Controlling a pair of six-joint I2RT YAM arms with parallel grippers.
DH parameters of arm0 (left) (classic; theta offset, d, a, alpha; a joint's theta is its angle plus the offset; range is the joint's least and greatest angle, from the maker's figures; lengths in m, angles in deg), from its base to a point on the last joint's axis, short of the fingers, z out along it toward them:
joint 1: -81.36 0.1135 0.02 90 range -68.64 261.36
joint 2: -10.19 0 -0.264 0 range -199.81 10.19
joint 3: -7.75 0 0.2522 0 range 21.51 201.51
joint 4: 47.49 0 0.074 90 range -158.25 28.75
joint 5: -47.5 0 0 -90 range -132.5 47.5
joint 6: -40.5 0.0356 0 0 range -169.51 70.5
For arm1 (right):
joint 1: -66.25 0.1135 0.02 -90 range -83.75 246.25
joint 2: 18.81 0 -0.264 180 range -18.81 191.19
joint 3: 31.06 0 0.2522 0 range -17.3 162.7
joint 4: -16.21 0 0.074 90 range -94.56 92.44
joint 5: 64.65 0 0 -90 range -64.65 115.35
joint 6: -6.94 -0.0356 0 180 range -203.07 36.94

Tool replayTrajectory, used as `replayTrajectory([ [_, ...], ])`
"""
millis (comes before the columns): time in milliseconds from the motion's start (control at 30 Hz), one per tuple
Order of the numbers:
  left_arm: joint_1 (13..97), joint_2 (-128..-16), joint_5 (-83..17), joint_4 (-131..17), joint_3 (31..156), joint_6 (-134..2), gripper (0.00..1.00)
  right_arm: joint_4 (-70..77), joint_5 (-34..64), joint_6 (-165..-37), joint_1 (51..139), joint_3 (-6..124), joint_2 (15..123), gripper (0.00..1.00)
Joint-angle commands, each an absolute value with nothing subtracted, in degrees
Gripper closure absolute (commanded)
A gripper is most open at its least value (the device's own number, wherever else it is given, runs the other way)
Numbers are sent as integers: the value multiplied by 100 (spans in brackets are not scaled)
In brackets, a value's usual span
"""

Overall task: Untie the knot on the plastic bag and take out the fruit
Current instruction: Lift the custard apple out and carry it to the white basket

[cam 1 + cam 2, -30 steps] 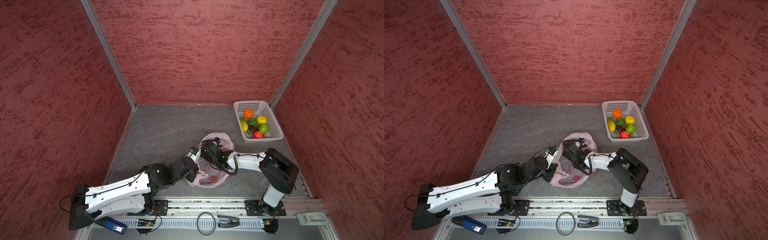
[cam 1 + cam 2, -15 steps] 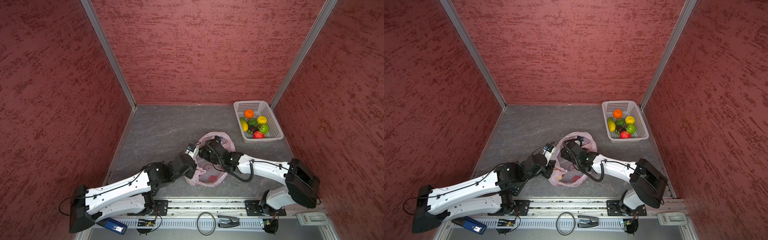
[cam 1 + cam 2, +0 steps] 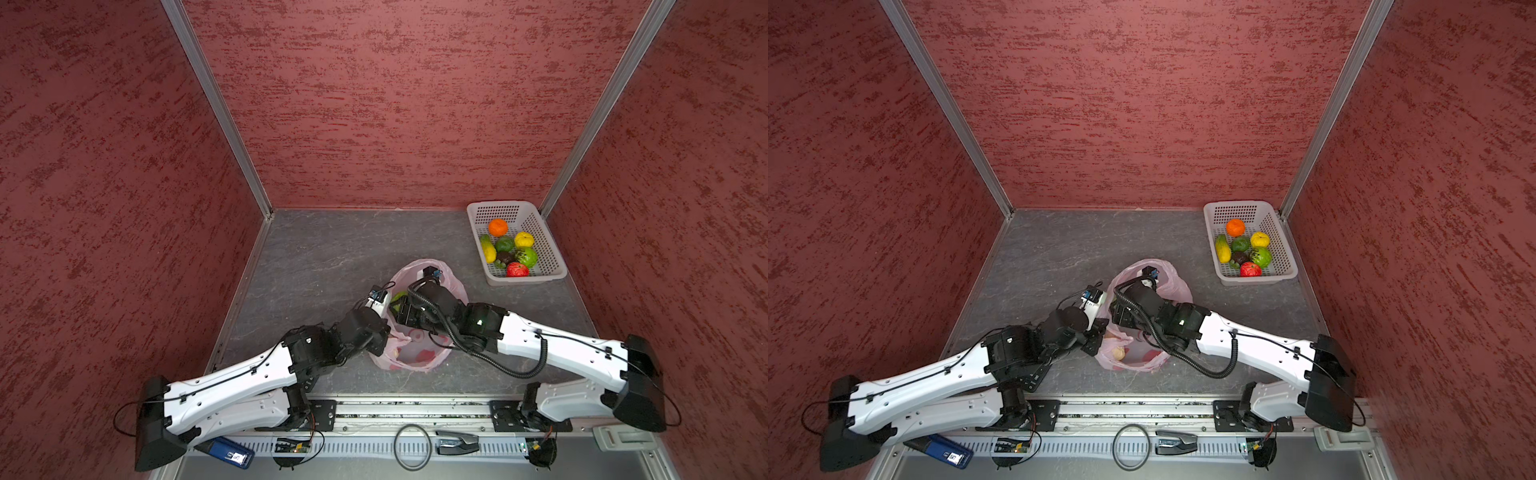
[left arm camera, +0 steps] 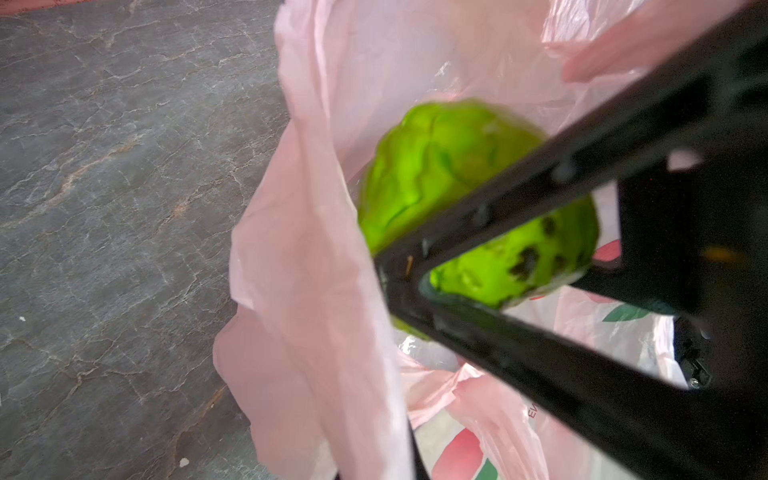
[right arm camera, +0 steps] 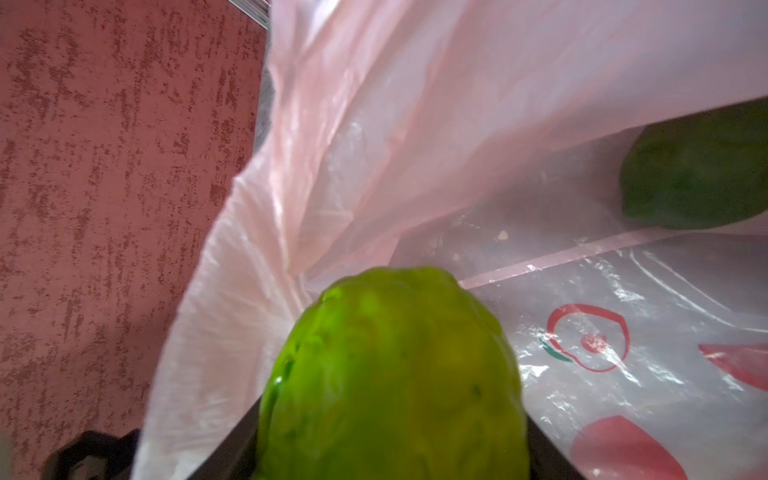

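The pink plastic bag (image 3: 417, 360) lies open in the middle of the table in both top views. My left gripper (image 3: 384, 337) is shut on the film of its near-left rim (image 4: 316, 291). My right gripper (image 3: 400, 309) hangs over the bag's mouth, shut on a bright green fruit (image 5: 395, 374), whose sides sit between the black fingers (image 5: 232, 451). That fruit (image 4: 449, 166) also shows in the left wrist view. A dark green fruit (image 5: 702, 174) and a beige one (image 3: 1119, 353) lie inside the bag. The knot is not in view.
A white perforated basket (image 3: 525, 277) stands at the back right, holding an orange mandarin (image 3: 498, 227) and several fruits. Red textured walls close in the table on three sides. A metal rail runs along the front edge.
The right arm's elbow has swung out to the right and dropped lower, while its gripper rose well up over the bag's mouth. The left arm has hardly moved.
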State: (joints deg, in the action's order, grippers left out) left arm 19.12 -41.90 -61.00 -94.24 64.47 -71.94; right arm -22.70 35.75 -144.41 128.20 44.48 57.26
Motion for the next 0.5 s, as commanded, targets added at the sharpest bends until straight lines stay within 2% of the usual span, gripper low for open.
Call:
replayTrajectory([
  [0,1959,-4089,-6171,-9434,6384,-7107,100,-2812,3848,-14371,12849,4798,5508,51],
  [300,1971,-4116,-6110,-9381,6421,-6998,100,-3179,4013,-14217,12790,5427,5248,51],
  [467,1966,-4181,-6061,-9344,6450,-6975,100,-3225,4013,-14026,12407,5531,5097,51],
])
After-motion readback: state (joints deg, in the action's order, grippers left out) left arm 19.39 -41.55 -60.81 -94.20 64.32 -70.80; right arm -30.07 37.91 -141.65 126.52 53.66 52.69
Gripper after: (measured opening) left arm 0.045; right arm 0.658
